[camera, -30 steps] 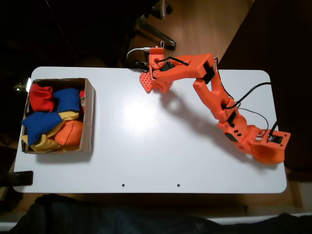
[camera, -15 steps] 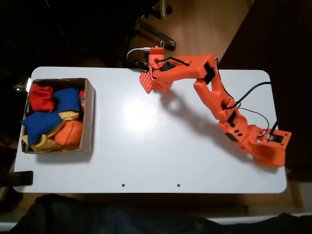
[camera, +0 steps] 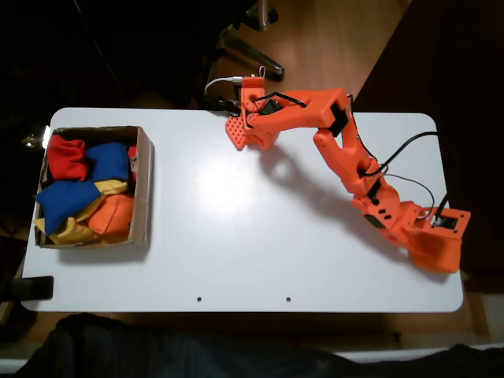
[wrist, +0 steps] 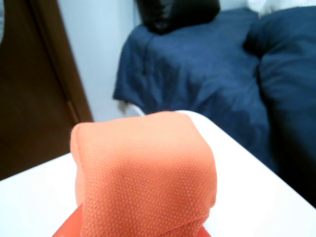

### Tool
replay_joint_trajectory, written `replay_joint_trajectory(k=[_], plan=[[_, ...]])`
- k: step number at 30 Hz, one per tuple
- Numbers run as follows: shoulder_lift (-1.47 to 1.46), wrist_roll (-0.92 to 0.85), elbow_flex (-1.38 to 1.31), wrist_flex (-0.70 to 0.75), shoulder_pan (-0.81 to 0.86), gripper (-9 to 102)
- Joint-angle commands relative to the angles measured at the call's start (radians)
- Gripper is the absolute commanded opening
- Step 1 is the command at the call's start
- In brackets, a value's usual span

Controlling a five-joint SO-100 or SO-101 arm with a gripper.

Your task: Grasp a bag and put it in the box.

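One orange bag [camera: 114, 214] lies inside the brown cardboard box [camera: 146, 185] at the table's left end in the fixed view, pressed among red, blue and yellow bags. My gripper [camera: 235, 131] is far from the box, at the table's right end. Its jaws are closed on another orange bag. In the wrist view an orange mesh-textured surface [wrist: 143, 173] sits close to the lens; it is the bag in my jaws, with red plastic just under it.
The orange arm runs from its base [camera: 429, 236] at the table's far edge out to the right end. Cables [camera: 409, 146] trail off the right side. A dark blue bed [wrist: 222, 74] lies beyond the table corner in the wrist view.
The arm's gripper at the right has closed. The gripper stays where it was at the right end, and the bags in the box have not moved.
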Motion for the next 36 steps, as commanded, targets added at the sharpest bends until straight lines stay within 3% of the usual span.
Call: replay_joint_trajectory(k=[1, 15, 36], plan=[[0.009, 0.002, -0.026, -0.028, -0.003, 18], [0.021, 0.003, 0.011, -0.091, -0.014, 11], [0.13, 0.077, 0.106, -0.106, -0.005, 9]])
